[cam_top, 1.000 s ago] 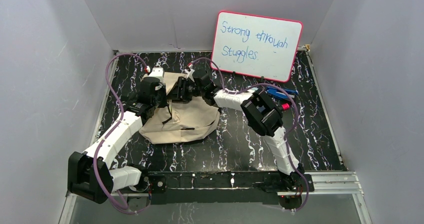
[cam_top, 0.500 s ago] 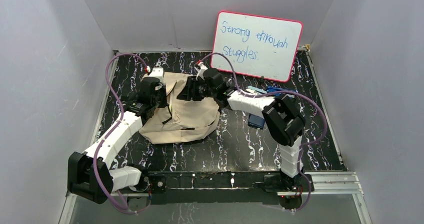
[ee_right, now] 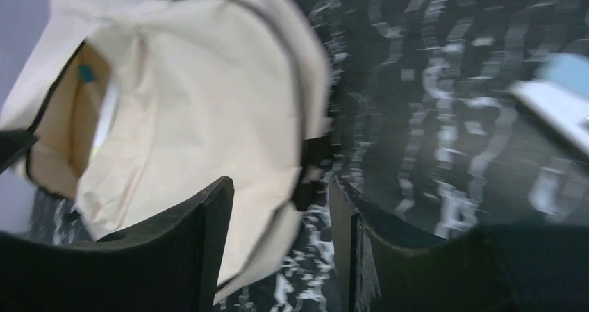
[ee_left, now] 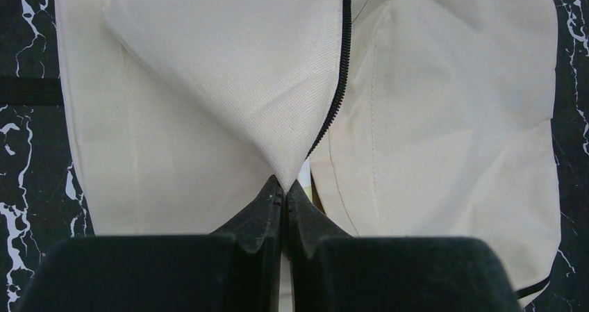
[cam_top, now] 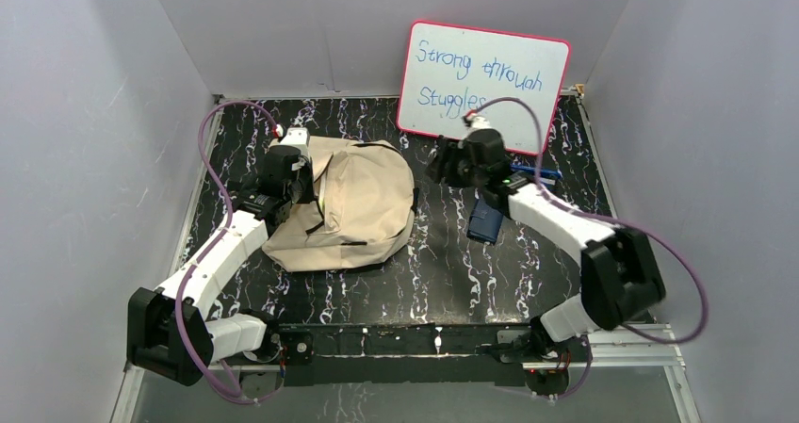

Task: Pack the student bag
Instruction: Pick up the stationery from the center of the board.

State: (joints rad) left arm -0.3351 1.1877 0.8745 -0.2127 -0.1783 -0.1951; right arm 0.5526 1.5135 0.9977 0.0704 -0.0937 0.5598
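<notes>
The student bag (cam_top: 363, 206), soft cream canvas, lies left of the table's middle. My left gripper (cam_top: 311, 192) stands at its left side, shut on a fold of the bag's fabric (ee_left: 278, 117) next to the dark zipper (ee_left: 338, 83); the pinched cloth rises in a peak from the fingertips of the left gripper (ee_left: 285, 187). My right gripper (cam_top: 441, 164) hangs apart from the bag, to its right, open with nothing between its fingers (ee_right: 215, 215). The right wrist view is blurred and shows the bag (ee_right: 208, 103) with its mouth gaping at the left.
A dark blue book (cam_top: 484, 223) lies right of the bag, under the right arm. A pink-framed whiteboard (cam_top: 483, 84) leans on the back wall, with blue items (cam_top: 537, 171) at its foot. Grey walls close in the black marbled table (cam_top: 452, 272).
My right arm has swung out of the bag's top and off to the right, toward the whiteboard, uncovering the blue book. The left gripper has kept its hold and place.
</notes>
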